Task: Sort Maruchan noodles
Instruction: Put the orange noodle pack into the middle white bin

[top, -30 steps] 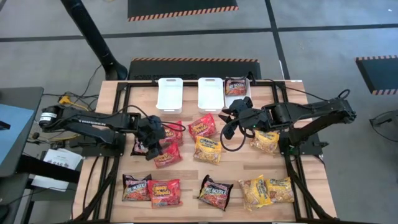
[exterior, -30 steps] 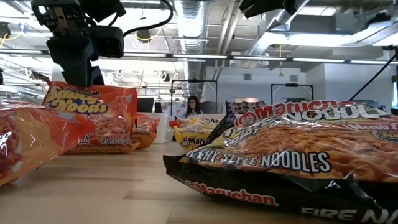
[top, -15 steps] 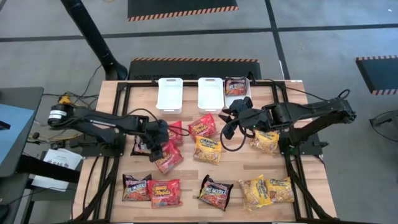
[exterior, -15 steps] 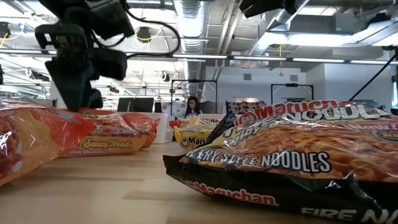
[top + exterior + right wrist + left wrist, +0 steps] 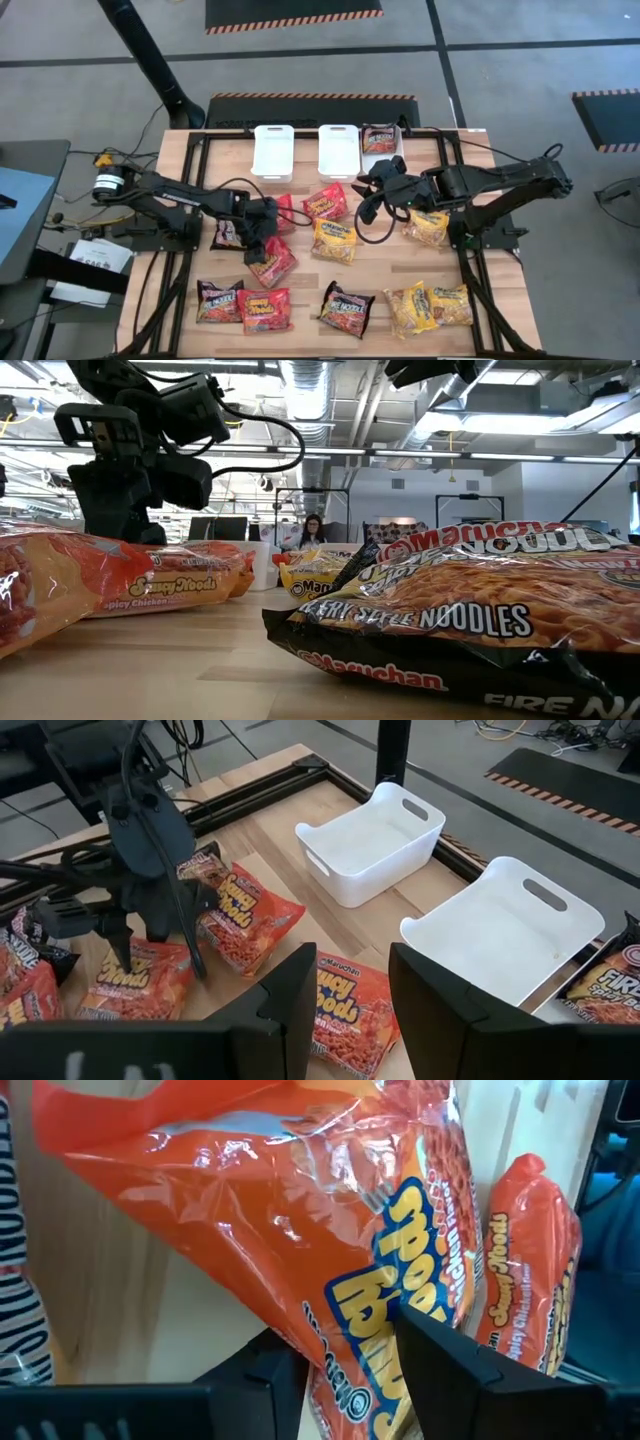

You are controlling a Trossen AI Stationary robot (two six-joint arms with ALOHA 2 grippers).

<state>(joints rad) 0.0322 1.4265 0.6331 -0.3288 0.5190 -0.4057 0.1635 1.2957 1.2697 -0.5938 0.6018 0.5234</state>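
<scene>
Maruchan noodles, approx. a dozen packets, lie scattered on the wooden bench. Near row, L to R in high view: dark packet, red packet, dark packet, two yellow packets and. Mid-bench: red packet, orange-yellow packet, yellow packet partly under the right arm, dark packet beside the left arm. At the far edge stand three white bins: left bin and middle bin hold nothing visible; the third bin carries a dark packet. Left pincer sits low over a red packet at bench centre-left; in the left wrist view this packet fills the frame, lying between the two dark fingers, which stand spread w/ the wrapper's edge in the gap; whether they pinch it cannot be told. A second red packet lies just beside it. Right pincer hangs above the bench near the middle bin, fingers apart, nothing between them. Low view: dark packet close to the lens, red packet flat under the left pincer; a person sits far off in the room behind.
</scene>
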